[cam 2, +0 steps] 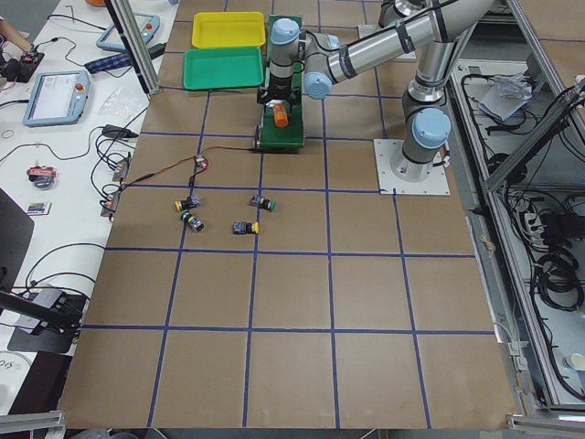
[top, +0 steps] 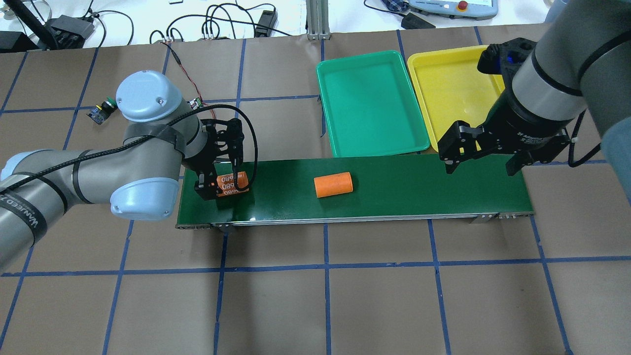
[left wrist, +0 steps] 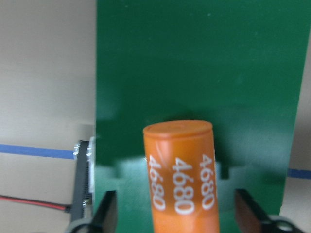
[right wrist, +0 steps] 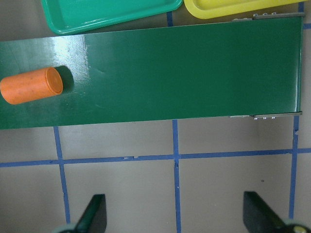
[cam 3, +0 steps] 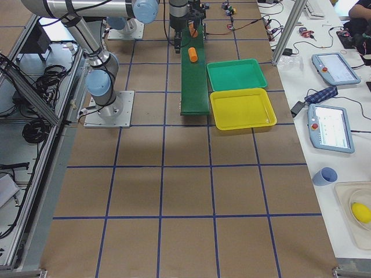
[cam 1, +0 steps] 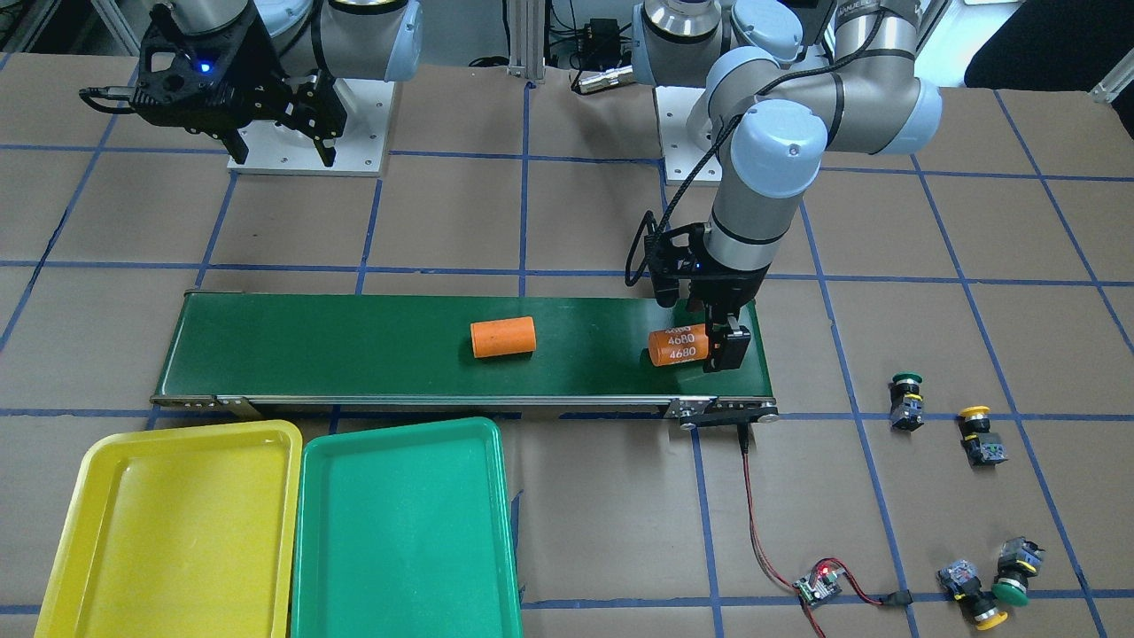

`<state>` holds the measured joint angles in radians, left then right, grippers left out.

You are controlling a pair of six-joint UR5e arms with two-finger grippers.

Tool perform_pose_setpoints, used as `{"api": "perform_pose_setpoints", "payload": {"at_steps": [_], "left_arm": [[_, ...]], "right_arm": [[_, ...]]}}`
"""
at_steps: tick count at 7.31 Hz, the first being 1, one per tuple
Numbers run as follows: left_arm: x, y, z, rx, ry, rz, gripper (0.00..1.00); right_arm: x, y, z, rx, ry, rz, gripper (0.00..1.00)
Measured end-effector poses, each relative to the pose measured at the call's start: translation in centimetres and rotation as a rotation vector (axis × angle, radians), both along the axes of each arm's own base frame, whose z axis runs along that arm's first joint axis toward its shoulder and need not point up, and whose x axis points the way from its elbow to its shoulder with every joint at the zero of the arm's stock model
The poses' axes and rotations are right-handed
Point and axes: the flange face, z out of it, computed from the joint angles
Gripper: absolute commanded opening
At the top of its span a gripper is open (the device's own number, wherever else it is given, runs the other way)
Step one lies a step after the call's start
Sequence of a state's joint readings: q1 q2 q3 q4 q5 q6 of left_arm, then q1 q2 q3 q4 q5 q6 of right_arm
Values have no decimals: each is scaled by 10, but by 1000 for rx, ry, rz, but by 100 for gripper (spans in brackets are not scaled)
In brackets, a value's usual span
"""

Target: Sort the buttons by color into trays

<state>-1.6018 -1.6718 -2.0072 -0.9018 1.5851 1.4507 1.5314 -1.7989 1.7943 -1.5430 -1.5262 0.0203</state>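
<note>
Spread apart, my left pincer (left wrist: 175,204) straddles the orange cylinder marked 4680 (left wrist: 182,179), which lies on the left end of the dark-green conveyor belt (cam 1: 354,346). The wrist view shows a gap between each finger and the cylinder's sides, so I grasp nothing. My right pincer (right wrist: 173,204) is released too, hanging empty above the right end of the belt, on my near side of it. As for the sorting, I judge that it has not begun. The yellow tray (cam 1: 177,532) and the green tray (cam 1: 399,540) sit side by side on the far side of the belt towards my right, and both are bare. All four buttons lie on the brown table well to my left, past the belt's left end. A green-capped button (cam 1: 906,400) and a yellow-capped button (cam 1: 977,432) lie on their sides close together, and farther from me a second yellow one (cam 1: 970,592) and a second green one (cam 1: 1014,571) lie tipped over, almost touching. A plain orange cylinder (cam 1: 502,338) rests mid-belt and belongs in no tray. Four picks and four placements are left, two for each colour.
</note>
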Motion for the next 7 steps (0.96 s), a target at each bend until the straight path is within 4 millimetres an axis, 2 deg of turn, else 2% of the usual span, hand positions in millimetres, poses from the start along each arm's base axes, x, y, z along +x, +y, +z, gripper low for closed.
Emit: {"api": "perform_pose_setpoints", "payload": {"at_steps": [1,2,3,5,6,7], "left_arm": [[8,-12,25,-36,2,-3,100],[33,-30,42,-45,21,20,100],[81,-54,49,-49,65,89,100],[190,-105,38,-61,147,274,100],[228,-128,24,-55,182,399,100],[251,-139,8,-32,202,520,100]], "right_arm": [[-2,0,0,1,15,-2,100],[-3,1,1,0,24,-3,100],[-3,3,3,-3,29,-5,100],[-3,7,6,-13,31,-5,100],[-2,7,6,-18,32,-4,100],[-2,7,7,-21,32,-4,100]]}}
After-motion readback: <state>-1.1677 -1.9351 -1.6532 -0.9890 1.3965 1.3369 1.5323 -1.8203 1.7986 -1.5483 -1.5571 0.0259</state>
